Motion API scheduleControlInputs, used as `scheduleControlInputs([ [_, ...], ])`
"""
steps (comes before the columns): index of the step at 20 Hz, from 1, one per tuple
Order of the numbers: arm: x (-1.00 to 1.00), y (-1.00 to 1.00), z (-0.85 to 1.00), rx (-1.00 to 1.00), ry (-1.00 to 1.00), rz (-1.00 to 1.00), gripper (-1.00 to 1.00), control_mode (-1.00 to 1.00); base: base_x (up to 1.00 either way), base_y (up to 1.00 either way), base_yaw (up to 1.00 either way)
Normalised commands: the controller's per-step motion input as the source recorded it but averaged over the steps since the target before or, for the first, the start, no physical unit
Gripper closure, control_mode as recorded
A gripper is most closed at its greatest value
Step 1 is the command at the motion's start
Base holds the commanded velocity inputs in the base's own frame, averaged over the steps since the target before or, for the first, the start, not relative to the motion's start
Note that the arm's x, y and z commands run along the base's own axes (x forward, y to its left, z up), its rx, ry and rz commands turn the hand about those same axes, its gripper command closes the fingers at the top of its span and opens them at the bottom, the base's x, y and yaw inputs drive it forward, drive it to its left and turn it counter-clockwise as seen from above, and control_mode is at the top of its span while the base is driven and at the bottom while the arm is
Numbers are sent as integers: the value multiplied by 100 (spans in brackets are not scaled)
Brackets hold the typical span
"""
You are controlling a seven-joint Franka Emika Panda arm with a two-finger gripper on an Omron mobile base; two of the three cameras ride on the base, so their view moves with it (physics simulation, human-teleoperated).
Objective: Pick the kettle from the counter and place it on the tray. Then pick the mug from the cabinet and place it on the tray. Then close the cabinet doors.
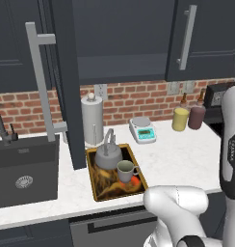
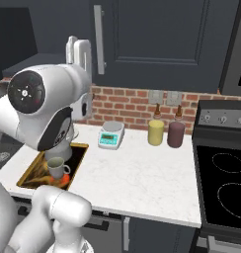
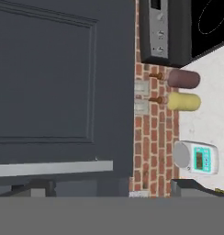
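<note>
Right base view: arm (image 2: pixel 48 108) hiding kettle (image 1: pixel 108 155).

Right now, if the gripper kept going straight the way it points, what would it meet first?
Most likely the closed cabinet door squarely ahead of the open gripper, near its bar handle. How far off the panel is cannot be judged.

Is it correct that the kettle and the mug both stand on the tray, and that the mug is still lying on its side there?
Not quite. The kettle and the mug are both on the tray, but the mug stands upright, its opening facing up, in front of the kettle. The left base view shows this.
</note>
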Motion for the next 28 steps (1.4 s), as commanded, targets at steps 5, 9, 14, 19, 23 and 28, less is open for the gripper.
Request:
scheduleControlInputs([
  [5, -56, 85, -13, -10, 0, 9, -100, -100, 0, 0, 0],
  [9, -88, 47, 0, -8, -1, 5, -100, -100, 0, 0, 0],
  [14, -69, 67, 0, -11, 0, 6, -100, -100, 0, 0, 0],
  [19, -42, 73, 0, -12, 3, 5, -100, -100, 0, 0, 0],
  [23, -40, 64, 0, -11, 7, 1, -100, -100, 0, 0, 0],
  [28, -33, 59, -3, -7, 2, 0, -100, -100, 0, 0, 0],
])
